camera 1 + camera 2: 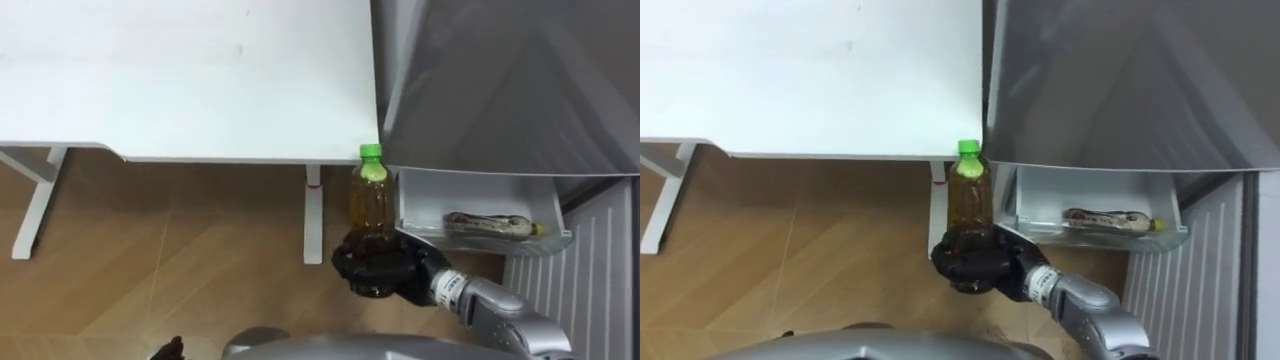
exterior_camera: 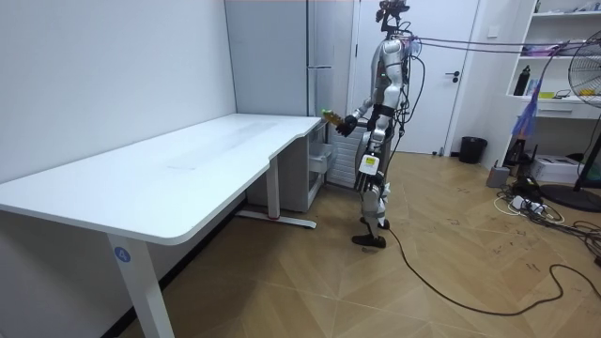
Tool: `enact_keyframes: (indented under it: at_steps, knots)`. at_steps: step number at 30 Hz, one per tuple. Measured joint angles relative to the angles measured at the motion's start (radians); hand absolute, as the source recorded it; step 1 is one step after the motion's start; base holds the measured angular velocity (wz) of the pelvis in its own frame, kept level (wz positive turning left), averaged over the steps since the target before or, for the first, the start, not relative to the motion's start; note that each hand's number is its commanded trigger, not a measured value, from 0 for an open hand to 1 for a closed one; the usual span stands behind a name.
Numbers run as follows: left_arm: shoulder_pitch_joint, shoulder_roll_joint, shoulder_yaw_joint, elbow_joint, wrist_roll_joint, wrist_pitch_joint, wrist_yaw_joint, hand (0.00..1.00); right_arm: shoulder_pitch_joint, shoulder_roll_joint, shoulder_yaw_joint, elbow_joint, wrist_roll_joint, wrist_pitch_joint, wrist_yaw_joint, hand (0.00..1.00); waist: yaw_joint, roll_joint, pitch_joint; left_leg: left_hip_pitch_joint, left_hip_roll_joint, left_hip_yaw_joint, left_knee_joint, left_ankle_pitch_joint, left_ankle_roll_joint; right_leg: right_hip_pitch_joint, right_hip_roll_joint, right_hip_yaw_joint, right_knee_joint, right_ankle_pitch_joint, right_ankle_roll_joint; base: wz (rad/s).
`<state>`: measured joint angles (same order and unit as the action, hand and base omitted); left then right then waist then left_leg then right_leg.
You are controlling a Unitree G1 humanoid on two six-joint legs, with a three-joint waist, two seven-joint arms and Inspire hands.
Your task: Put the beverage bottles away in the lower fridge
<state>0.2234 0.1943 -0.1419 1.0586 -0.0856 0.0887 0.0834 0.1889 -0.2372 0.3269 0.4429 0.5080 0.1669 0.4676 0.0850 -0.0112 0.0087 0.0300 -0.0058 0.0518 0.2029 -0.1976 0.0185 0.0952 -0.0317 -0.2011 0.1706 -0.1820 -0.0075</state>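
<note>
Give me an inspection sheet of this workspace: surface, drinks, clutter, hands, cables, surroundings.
Surface: white desk, set beside the fridge.
Job's things: green-capped bottle of amber drink, upright in the right hand; second bottle lying in the open fridge tray.
Clutter: nothing seen.
Hands: right hand, fingers curled round the bottle's base; left hand at the left eye view's lower edge.
Cables: loose tangle on the floor near the fan.
Surroundings: wooden floor; bin by the door.
</note>
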Motion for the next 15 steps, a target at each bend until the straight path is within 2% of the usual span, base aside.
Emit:
enact_keyframes:
  at_steps: [3, 7, 12, 15]
  knots:
    - [-0.001, 0.0, 0.004, 0.0, 0.0, -0.004, 0.001, 0.0, 0.0, 0.004, -0.026, 0.034, 0.042, -0.003, -0.017, 1.0, -0.002, 0.0, 0.0, 0.002, 0.0, 0.001, -0.001, 0.0, 0.0, 0.0, 0.001, 0.005, -0.001, 0.0, 0.0, 0.0]
    - [-0.004, -0.002, 0.004, 0.0, 0.012, -0.007, 0.002, 0.0, 0.0, 0.012, -0.07, 0.048, 0.042, -0.006, -0.093, 1.0, -0.013, 0.003, 0.0018, -0.005, -0.001, 0.002, 0.0, -0.001, 0.001, -0.006, 0.0, 0.006, -0.002, 0.0, 0.0, 0.0]
    - [-0.013, -0.006, 0.016, -0.001, 0.024, -0.008, 0.007, 0.0, 0.0, 0.02, -0.088, 0.055, 0.046, -0.031, -0.18, 1.0, -0.031, 0.01, 0.0015, -0.001, -0.001, 0.008, 0.001, -0.001, 0.001, -0.01, 0.0, 0.013, -0.005, 0.0, 0.001, -0.04]
    - [-0.024, -0.012, 0.025, -0.001, 0.021, -0.024, 0.024, 0.0, 0.004, 0.03, -0.095, 0.067, 0.058, -0.04, -0.225, 1.0, -0.035, 0.016, 0.0018, 0.0, -0.001, 0.012, 0.0, -0.001, 0.001, -0.01, 0.0, 0.013, -0.004, 0.0, 0.001, -0.02]
